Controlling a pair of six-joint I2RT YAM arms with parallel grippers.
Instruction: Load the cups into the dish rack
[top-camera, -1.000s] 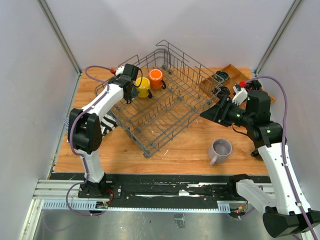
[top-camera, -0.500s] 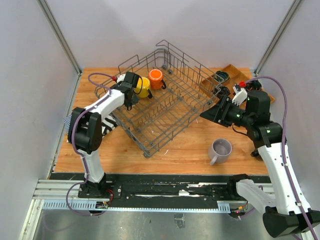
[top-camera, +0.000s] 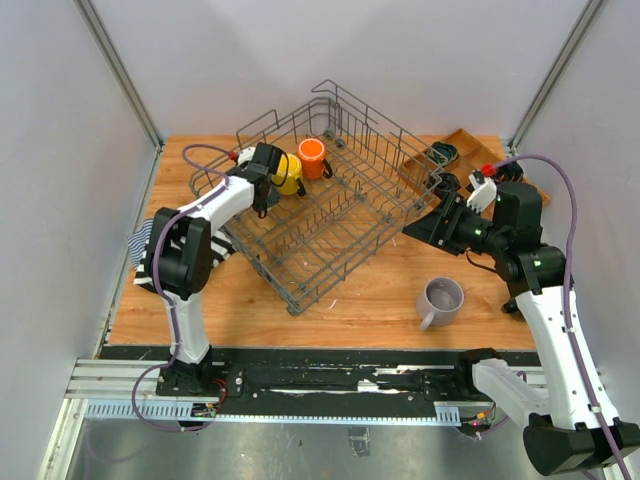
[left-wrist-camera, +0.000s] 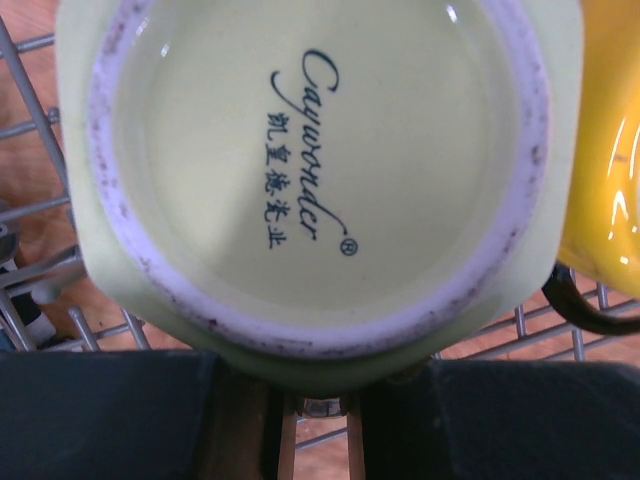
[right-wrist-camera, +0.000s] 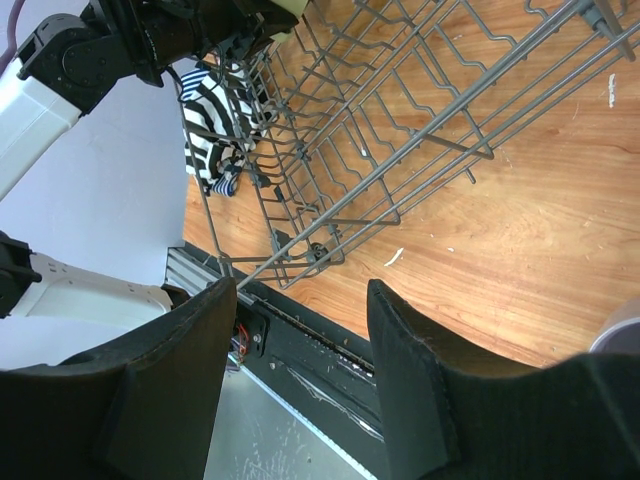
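Cream-yellow mug (left-wrist-camera: 320, 170) clamped base-up in left gripper (left-wrist-camera: 318, 395) at far-left corner of dish rack (top-camera: 330, 230), just beside yellow mug (left-wrist-camera: 610, 150); inverted probably for draining. Right gripper (right-wrist-camera: 300, 330) parted, empty, by rack's right side. Lavender mug (top-camera: 440, 298) on table, near right.

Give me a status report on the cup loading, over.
Left gripper shut on pale cream mug, in dish rack beside yellow mug. Right gripper open, empty, by rack's right side. Lavender mug on table, unloaded. Nothing blocking.
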